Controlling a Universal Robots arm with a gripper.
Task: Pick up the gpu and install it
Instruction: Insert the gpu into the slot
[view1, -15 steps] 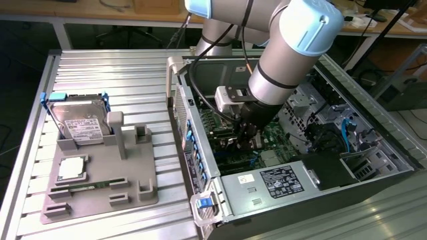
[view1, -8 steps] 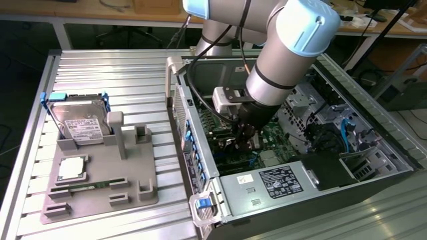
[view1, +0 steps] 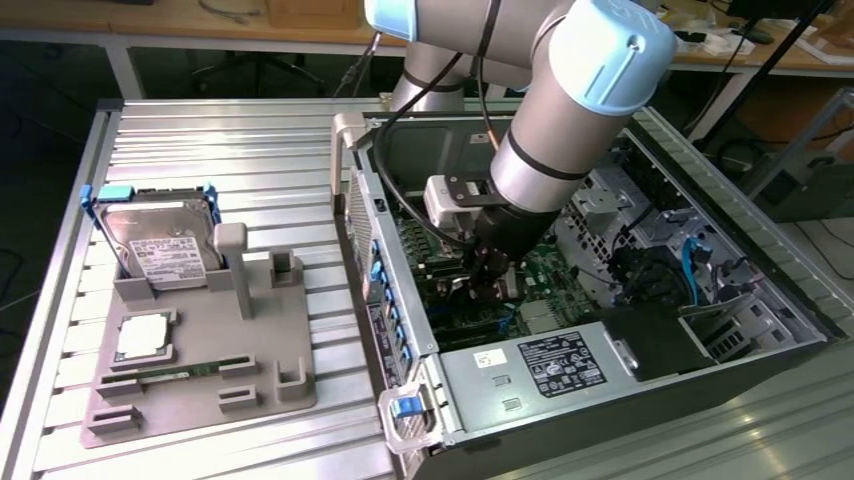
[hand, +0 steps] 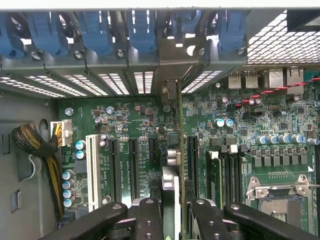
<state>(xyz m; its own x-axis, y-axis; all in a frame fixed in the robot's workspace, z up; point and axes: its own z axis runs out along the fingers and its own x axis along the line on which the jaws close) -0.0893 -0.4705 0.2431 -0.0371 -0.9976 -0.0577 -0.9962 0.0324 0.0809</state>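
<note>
Tool (hand: 172, 207) is pinching the gpu (hand: 172, 150) edge-on, down inside the case (view1: 747, 330) right over the motherboard (hand: 140, 125) slots.

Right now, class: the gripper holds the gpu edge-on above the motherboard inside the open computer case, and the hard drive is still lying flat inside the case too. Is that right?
One detail is wrong. The hard drive is not inside the computer case; the exterior view shows it propped in the grey holder tray outside. The gripper does hold the gpu edge-on above the motherboard.

Matt grey plastic holder (view1: 200, 385) on ribbed bare-metal table (view1: 240, 160).
</note>
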